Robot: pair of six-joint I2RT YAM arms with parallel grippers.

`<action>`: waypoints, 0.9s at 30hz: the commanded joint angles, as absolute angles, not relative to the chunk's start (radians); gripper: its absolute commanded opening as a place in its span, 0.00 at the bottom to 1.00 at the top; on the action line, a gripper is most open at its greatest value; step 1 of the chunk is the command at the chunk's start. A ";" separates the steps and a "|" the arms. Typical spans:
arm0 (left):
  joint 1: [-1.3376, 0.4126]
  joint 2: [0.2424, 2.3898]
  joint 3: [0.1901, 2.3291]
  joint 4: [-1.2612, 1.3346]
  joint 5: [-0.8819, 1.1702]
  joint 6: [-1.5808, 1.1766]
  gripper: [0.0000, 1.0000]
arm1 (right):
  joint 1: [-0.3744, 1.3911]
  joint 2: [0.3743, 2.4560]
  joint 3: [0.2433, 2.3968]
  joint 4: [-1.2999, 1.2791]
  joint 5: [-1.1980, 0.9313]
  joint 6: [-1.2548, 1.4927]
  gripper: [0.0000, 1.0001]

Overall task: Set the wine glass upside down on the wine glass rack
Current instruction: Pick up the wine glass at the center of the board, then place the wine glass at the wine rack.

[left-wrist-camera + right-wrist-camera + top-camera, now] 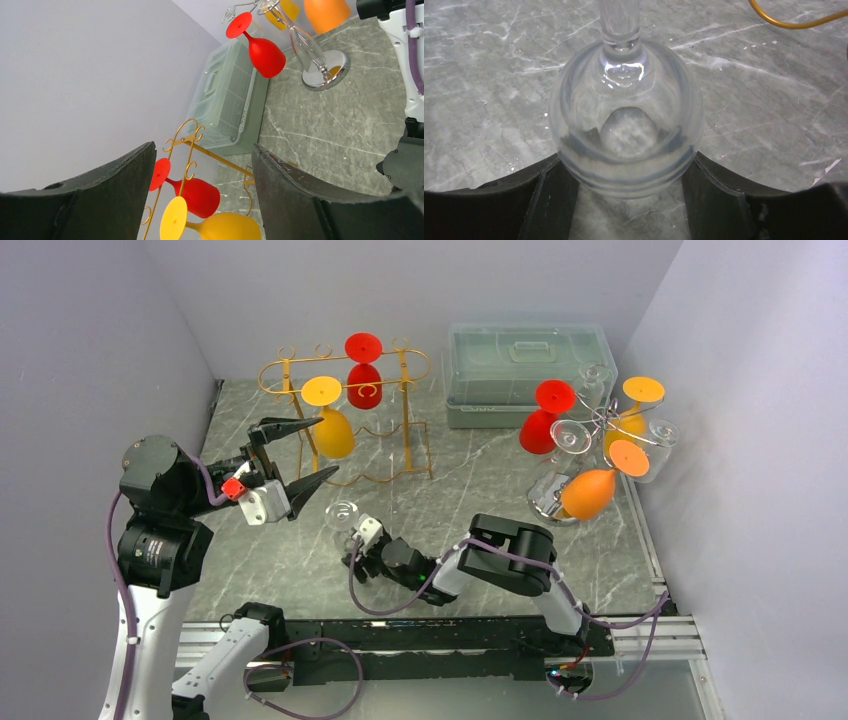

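The clear wine glass [626, 125] stands upside down on the grey surface [489, 75] near its middle, just short of the gold rack [406, 410], its stem pointing up from the right gripper [626, 175], whose fingers appear to press against both sides of the bowl. Thin, light, smooth glass like this would likely slip under a weak pinch and crack under a hard one. The round bowl is the broadest hold, and the stem looks the weakest part, so a gentle squeeze low on the bowl seems soundest. Only the right wrist view shows that contact. From above, the glass [342, 512] is a faint ring and the right gripper [352, 538] hides its own fingers. The overhead view shows the rack's free hooks and the left gripper [330, 446] spread wide, holding nothing, beside the rack.
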State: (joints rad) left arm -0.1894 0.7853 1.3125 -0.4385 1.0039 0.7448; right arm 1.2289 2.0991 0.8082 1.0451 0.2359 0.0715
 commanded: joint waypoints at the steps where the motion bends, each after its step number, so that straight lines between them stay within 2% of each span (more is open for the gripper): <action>1: -0.189 0.784 1.313 -0.431 1.011 0.755 0.75 | 1.224 2.060 0.778 1.147 0.281 0.063 0.64; 8: -0.189 0.784 1.313 -0.431 1.011 0.755 0.75 | 1.224 1.867 0.678 1.132 0.291 -0.021 0.56; 13: -0.189 0.784 1.313 -0.431 1.011 0.755 0.75 | 1.188 1.681 0.680 0.951 0.238 -0.046 0.50; 16: -0.189 0.784 1.313 -0.431 1.011 0.755 0.75 | 1.135 1.586 0.701 0.854 0.176 -0.036 0.51; 21: -0.189 0.784 1.313 -0.431 1.011 0.755 0.75 | 1.006 1.518 0.842 0.630 -0.039 -0.003 0.47; 27: -0.189 0.784 1.313 -0.431 1.011 0.755 0.75 | 0.944 1.539 1.010 0.425 -0.146 -0.045 0.45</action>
State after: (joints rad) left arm -0.1890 0.7853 1.3125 -0.4385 1.0039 0.7452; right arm 0.9623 1.5513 0.9104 0.5381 -0.0143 -0.0242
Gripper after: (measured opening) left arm 0.755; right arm 0.672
